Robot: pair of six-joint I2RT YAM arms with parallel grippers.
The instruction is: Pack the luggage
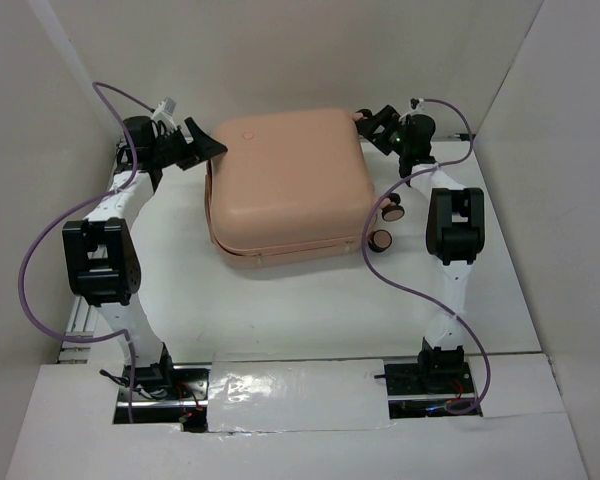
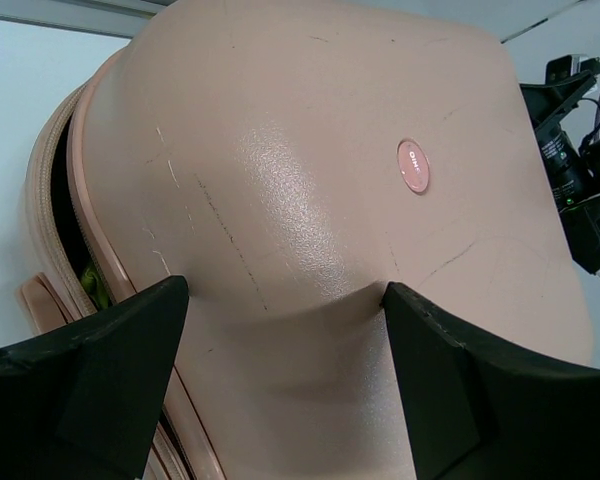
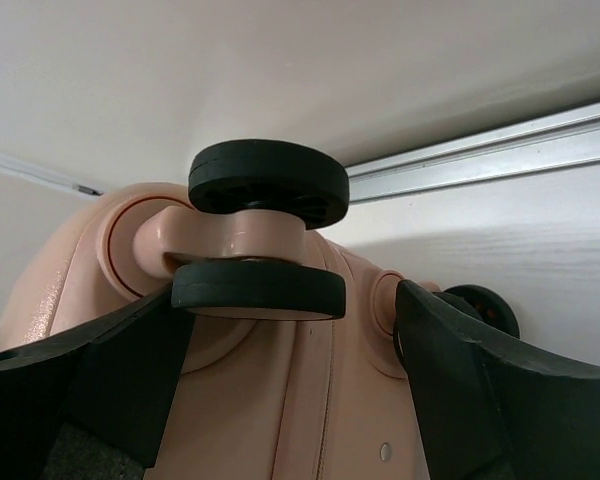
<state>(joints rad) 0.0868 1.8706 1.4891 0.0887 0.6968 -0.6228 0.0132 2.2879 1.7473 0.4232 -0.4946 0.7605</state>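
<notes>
Top external view: the luggage lies flat on the white table, lid down, toward the far side and between the 2 arms.
Shell: peach-pink with rounded corners, closed; a small round badge sits on the top face.
Seam: in the left wrist view the zip line along the edge gapes a little, showing dark lining and a scrap of yellow-green inside; what that scrap is cannot be told.
Side wheels: 2 black-and-pink ones stick out from the right side of the case, just beside the right arm's elbow.
Left gripper: at the far left corner of the case, jaws spread wide. The left wrist view shows its fingers 1 on each side of the curved shell corner, clamping nothing; whether the pads touch the shell cannot be told.
Right gripper: at the far right corner, jaws apart. The right wrist view shows a twin wheel on its pink fork between the fingers, close to 1 finger with a clear gap to the other, not gripped.
Rail: a metal strip runs along the foot of the wall behind the case.
Cables: a purple one loops beside each arm.
</notes>
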